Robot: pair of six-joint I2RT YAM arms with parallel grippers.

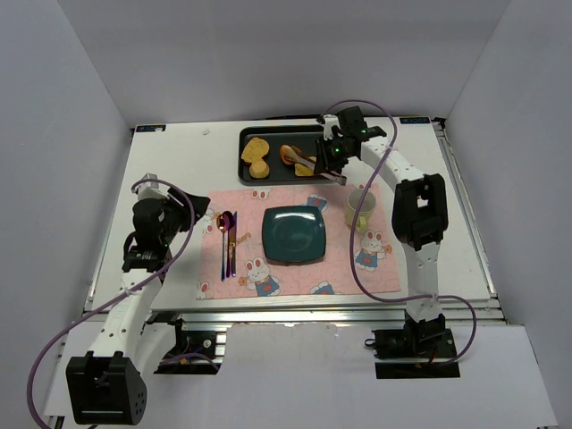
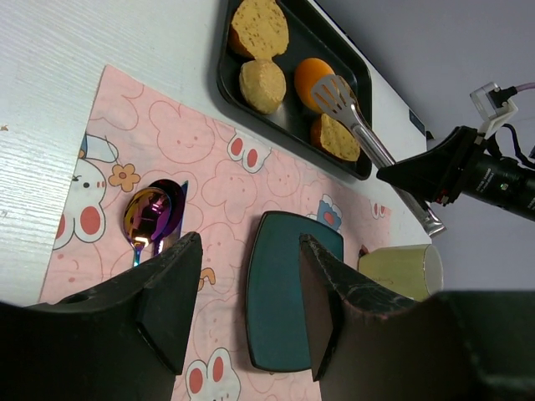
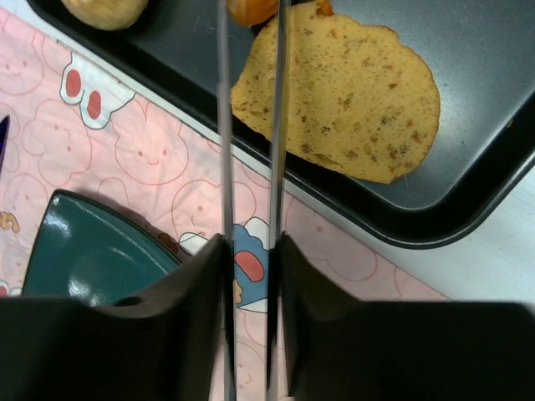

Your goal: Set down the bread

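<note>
The right fingers [image 3: 196, 284] are clamping slotted metal tongs [image 2: 355, 117], whose tips are sitting against the glossy orange-brown oval bun [image 2: 311, 77] in the black tray [image 2: 224, 79]. The left fingers [image 2: 171, 292] are hanging open, empty. Lifting and placing, probably onto the square teal plate [image 1: 293, 234], are pending.

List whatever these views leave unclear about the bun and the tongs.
- Right wrist view: the top edge cuts off the bun, leaving a sliver, and the tips of the tongs; any grip is undecidable.
- Left wrist view: the upper slotted head overlaps the bun; the lower head is hidden.
- Top view: their contact is too small to judge.
</note>
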